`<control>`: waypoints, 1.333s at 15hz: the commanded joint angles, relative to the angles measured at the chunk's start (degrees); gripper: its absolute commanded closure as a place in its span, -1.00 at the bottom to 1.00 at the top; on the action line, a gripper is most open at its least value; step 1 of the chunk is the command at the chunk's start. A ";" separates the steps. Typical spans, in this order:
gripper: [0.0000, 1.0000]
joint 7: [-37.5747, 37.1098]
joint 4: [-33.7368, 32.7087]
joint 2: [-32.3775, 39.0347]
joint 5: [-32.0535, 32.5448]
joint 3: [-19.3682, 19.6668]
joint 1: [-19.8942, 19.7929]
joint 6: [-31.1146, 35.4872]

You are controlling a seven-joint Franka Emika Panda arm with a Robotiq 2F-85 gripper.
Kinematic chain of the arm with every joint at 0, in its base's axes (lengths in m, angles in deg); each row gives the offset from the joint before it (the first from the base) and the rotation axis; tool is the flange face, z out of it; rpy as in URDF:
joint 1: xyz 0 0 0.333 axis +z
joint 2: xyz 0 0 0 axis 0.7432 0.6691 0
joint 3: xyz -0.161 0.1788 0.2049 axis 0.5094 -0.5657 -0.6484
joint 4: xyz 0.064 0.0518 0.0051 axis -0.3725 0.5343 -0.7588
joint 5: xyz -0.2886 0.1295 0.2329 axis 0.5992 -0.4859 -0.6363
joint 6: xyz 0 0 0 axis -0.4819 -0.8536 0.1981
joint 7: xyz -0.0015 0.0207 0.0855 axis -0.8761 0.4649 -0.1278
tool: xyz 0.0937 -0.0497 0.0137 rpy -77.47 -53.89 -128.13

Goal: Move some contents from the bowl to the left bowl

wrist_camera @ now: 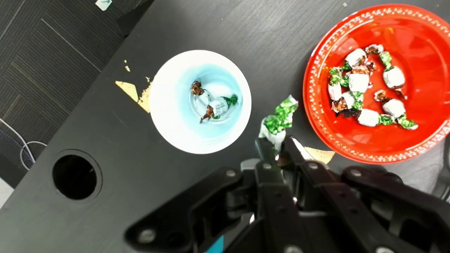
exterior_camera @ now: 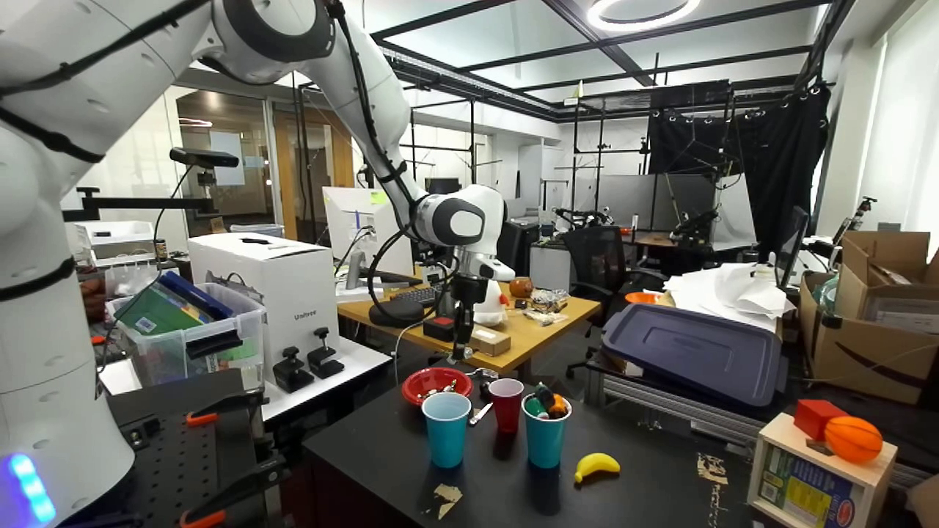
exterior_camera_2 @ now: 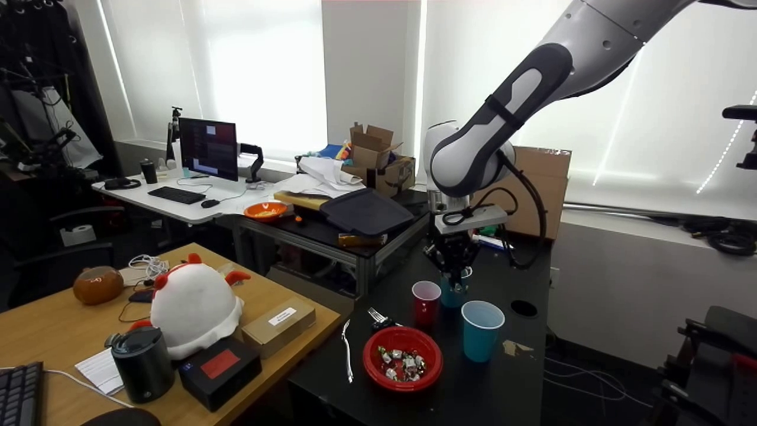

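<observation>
Pinching 1 wrapped candy [wrist_camera: 276, 124] in the gripper [wrist_camera: 277, 149], between blue cup [wrist_camera: 161, 105] and red bowl [wrist_camera: 427, 88] in wrist view.
Cup, 2 candies [wrist_camera: 219, 105] inside, looks like the target: center over it, lower straight, then release. More candies [wrist_camera: 358, 82] in red bowl. White box [exterior_camera: 264, 290] reads "Unitree"; candy print too blurred.

"Unitree" reads loud and clear, dark letters [exterior_camera: 306, 316] on the white box [exterior_camera: 286, 290], left of centre in an exterior view! Over at the right edge, a dark curved mark [exterior_camera: 873, 365] sweeps across the cardboard carton [exterior_camera: 858, 348]; lower right, the colourful panel [exterior_camera: 807, 488] on the wooden box [exterior_camera: 882, 473] carries print too small to read.
</observation>
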 commanded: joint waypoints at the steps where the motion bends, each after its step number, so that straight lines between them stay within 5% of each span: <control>1: 0.94 -2.29 1.81 -2.36 -0.65 0.00 0.36 -2.26; 20: 0.94 -18.14 -0.56 -3.01 -0.21 0.11 0.43 -19.38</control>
